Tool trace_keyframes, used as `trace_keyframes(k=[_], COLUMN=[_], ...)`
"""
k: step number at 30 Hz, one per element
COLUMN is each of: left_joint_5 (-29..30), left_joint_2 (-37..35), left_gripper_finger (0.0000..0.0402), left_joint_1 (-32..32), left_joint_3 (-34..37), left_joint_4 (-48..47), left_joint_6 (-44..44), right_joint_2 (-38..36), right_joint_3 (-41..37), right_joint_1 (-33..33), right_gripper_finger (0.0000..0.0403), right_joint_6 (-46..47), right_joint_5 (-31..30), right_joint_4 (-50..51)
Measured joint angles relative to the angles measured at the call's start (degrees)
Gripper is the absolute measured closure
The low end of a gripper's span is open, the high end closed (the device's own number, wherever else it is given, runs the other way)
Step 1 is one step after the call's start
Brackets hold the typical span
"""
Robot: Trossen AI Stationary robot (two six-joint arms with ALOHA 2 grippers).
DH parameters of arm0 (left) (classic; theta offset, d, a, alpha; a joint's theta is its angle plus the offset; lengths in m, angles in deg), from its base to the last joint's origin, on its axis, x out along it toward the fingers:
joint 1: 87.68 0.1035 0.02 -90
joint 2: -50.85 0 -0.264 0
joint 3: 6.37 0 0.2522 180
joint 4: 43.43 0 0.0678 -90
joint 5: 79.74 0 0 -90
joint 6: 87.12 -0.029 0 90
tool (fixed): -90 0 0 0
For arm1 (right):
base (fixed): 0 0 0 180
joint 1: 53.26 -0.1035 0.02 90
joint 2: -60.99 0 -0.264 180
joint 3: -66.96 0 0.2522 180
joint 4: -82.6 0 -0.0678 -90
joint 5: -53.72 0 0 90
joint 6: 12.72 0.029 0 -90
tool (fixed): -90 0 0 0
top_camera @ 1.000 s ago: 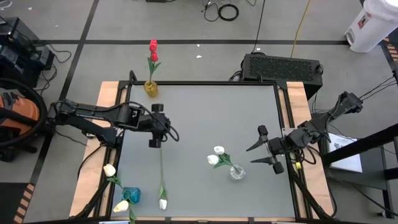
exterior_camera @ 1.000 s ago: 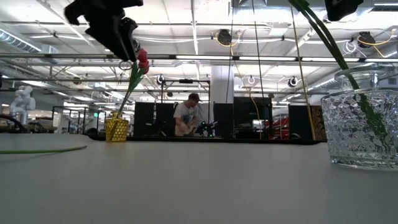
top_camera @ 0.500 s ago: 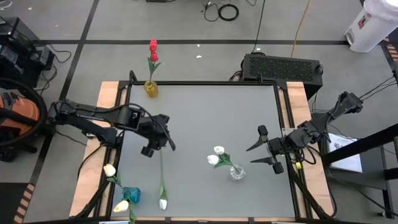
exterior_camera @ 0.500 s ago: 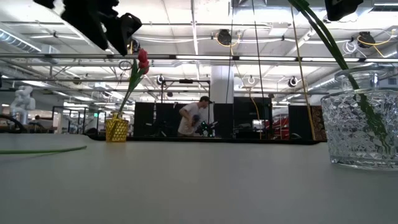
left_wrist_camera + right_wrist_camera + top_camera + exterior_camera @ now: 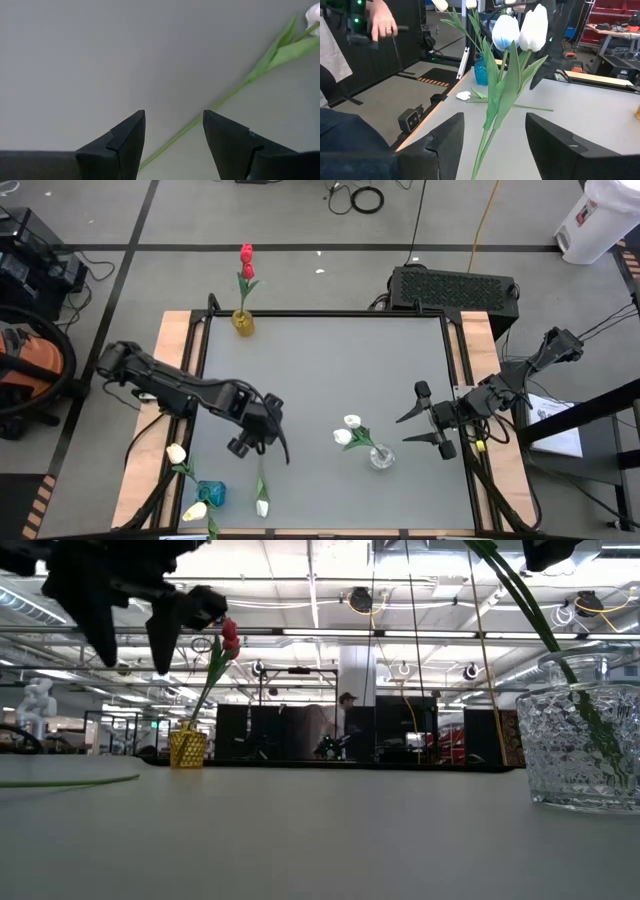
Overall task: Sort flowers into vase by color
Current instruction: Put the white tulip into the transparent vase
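Note:
One white tulip lies flat on the table, with its head (image 5: 262, 507) near the front edge and its thin stem (image 5: 175, 139) running toward the far side. My left gripper (image 5: 260, 446) hangs open above that stem and points steeply down. In the left wrist view the stem passes between the gripper's fingers (image 5: 173, 122), and nothing touches it. Two white tulips (image 5: 347, 429) stand in a clear glass vase (image 5: 381, 458). My right gripper (image 5: 402, 429) waits open just to the right of them, held level. Red tulips (image 5: 246, 256) stand in a yellow vase (image 5: 243, 322). Cream tulips (image 5: 177, 452) stand in a blue vase (image 5: 211, 493).
The yellow vase stands at the far left corner, the blue vase at the near left corner and the glass vase (image 5: 585, 735) right of centre near the front. Bare grey tabletop (image 5: 340, 365) spreads between them. A person's hand (image 5: 382, 22) shows beyond the table's edge.
My left gripper has moved toward the table's near edge, following the loose tulip's stem. It has sunk lower, rolled its wrist and tipped further down. Its fingers stay open, and the tulip has not moved.

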Motion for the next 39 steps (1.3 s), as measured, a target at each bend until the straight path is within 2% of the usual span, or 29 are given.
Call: trace_keyframes(k=[8,18,26,34,39], left_joint_5=[-0.8,-0.6,0.8,1.1,1.1], left_joint_2=[4.1,4.1,4.1,4.1,6.7], left_gripper_finger=[0.0194,0.0194,0.0194,0.0194,0.0194], left_joint_1=[-4.3,-11.6,-12.8,-12.9,-13.2], left_joint_3=[0.0,0.0,0.0,0.0,0.0], left_joint_4=[0.3,5.4,8.9,9.0,9.2], left_joint_6=[0.8,0.8,3.2,1.8,1.8], right_joint_2=[0.0,0.0,0.0,0.0,0.0], right_joint_3=[0.0,0.0,0.0,0.0,0.0], right_joint_1=[0.0,0.0,0.0,0.0,0.0], right_gripper_finger=[0.0200,0.0200,0.0200,0.0200,0.0200], right_joint_6=[0.0,0.0,0.0,0.0,0.0], right_joint_5=[0.0,0.0,0.0,0.0,0.0], right_joint_4=[0.0,0.1,0.1,0.1,0.1])
